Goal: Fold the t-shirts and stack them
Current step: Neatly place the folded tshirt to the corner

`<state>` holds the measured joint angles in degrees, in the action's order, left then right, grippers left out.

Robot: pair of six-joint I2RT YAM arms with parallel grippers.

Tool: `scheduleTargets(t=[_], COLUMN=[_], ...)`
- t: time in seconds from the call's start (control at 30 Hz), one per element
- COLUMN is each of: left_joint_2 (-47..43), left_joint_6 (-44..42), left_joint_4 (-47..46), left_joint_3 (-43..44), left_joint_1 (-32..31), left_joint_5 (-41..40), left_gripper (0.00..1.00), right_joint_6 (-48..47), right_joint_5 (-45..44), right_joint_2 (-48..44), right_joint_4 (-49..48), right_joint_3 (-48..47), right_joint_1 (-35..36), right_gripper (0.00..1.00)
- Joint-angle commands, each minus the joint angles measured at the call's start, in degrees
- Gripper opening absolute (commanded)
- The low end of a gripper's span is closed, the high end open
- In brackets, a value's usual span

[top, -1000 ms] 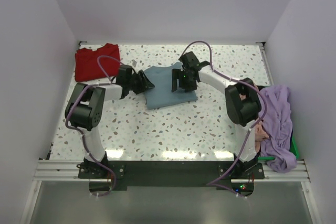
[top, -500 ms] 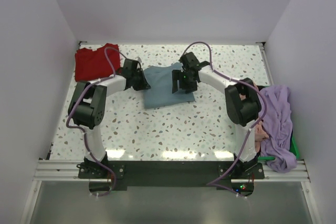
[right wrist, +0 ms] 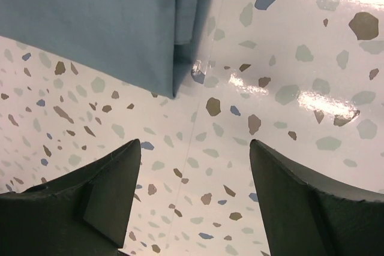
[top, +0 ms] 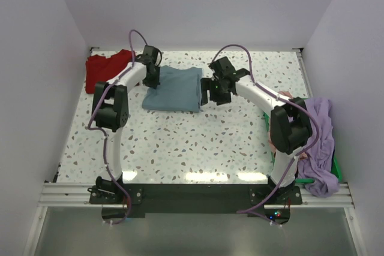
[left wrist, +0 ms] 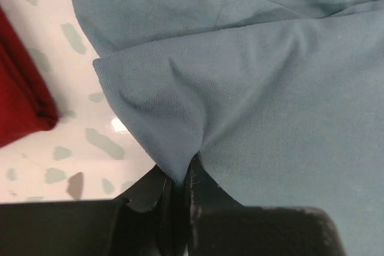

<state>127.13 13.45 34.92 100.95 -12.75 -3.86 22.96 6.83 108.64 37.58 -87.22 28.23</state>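
Observation:
A folded slate-blue t-shirt (top: 174, 88) lies on the speckled table at the back centre. My left gripper (top: 152, 80) is shut on its left edge; in the left wrist view the blue cloth (left wrist: 252, 88) is pinched between the closed jaws (left wrist: 180, 175). A folded red t-shirt (top: 105, 70) lies at the back left, just left of that gripper, and shows as red cloth (left wrist: 21, 100) in the left wrist view. My right gripper (top: 211, 93) stands open just right of the blue shirt, over bare table (right wrist: 192, 148), the shirt's corner (right wrist: 120, 28) ahead of it.
A lavender t-shirt (top: 315, 136) hangs heaped over a green bin (top: 335, 169) at the right edge, with a bit of salmon-pink cloth (top: 298, 154) beneath it. White walls close in the table on three sides.
My left gripper shut on the blue shirt's left edge and dragged it left and back, toward the red shirt. The right gripper let the shirt slide away and now hovers beside its right edge.

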Motion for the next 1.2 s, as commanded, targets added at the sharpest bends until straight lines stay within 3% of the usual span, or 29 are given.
scheduleTargets(t=[0.0, 0.37, 0.73, 1.17], left_joint_2=[0.84, 4.18, 7.16, 2.07], left_joint_6=[-7.73, -18.46, -22.77, -24.17], left_joint_4=[5.60, 7.10, 5.60, 4.99], left_joint_3=[5.74, 14.27, 25.43, 28.51], left_joint_1=[0.36, 0.36, 1.06, 4.75], left_joint_5=[-8.44, -23.47, -24.27, -21.11], left_gripper=[0.00, 0.00, 0.00, 0.00], right_joint_6=[-0.99, 0.07, -0.11, 0.07], right_joint_5=[-0.85, -0.41, -0.76, -0.77], right_joint_2=[-2.73, -3.43, -4.05, -5.28], right_joint_4=[1.62, 1.26, 2.14, 2.41], right_joint_3=[1.35, 4.25, 5.13, 7.33], right_joint_1=[0.07, 0.07, -0.01, -0.01], right_gripper=[0.76, 0.76, 0.76, 0.76])
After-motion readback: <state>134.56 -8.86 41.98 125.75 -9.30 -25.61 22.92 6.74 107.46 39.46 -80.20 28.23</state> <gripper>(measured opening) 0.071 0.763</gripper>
